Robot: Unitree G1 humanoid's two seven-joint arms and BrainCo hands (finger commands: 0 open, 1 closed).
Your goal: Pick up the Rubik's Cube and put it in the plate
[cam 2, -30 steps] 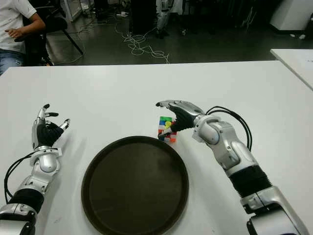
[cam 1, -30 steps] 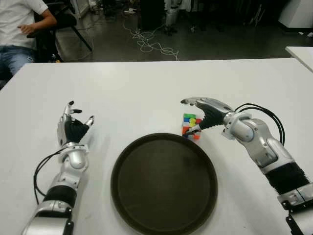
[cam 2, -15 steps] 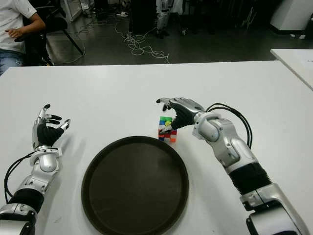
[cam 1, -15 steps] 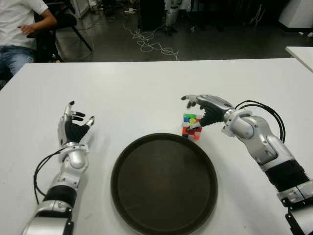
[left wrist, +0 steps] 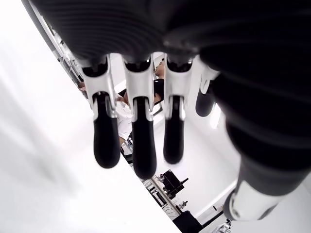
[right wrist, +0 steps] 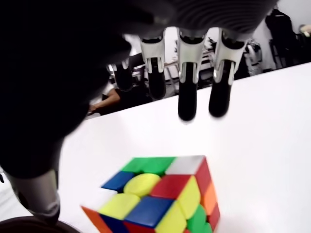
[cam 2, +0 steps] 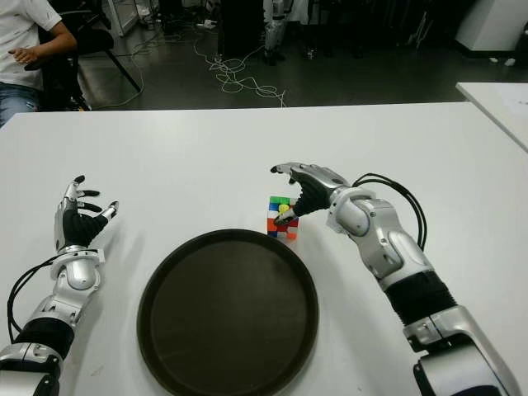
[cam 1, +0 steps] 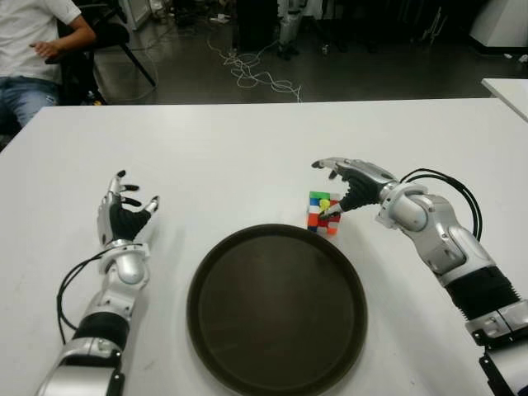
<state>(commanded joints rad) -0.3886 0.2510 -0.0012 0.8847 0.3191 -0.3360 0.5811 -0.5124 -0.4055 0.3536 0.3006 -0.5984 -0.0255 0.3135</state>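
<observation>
1. Right wrist view: my right hand (right wrist: 160, 104) hovers spread over the Rubik's Cube (right wrist: 158, 194), holding nothing.
2. Cube sits on the table (cam 1: 247, 148), just beyond the plate (cam 1: 276, 309).
3. Grasp, lift and placement remain.
4. My left hand (cam 1: 124, 216), left of the plate, is relaxed and empty.

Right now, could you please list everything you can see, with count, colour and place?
Rubik's Cube: one, multicoloured, on the table just beyond the plate's far right rim.
Plate: one, dark brown, round, near the table's front edge, nothing in it.
Table: one, white, under everything.
Second table: one, white, corner at far right.
Cables: a tangle, pale, on the dark floor beyond the table.
Person: one, white shirt and jeans, seated at far left.
Left hand: fingers spread, holding nothing, left of the plate.
Right hand: open over the cube, not yet closed on it.
</observation>
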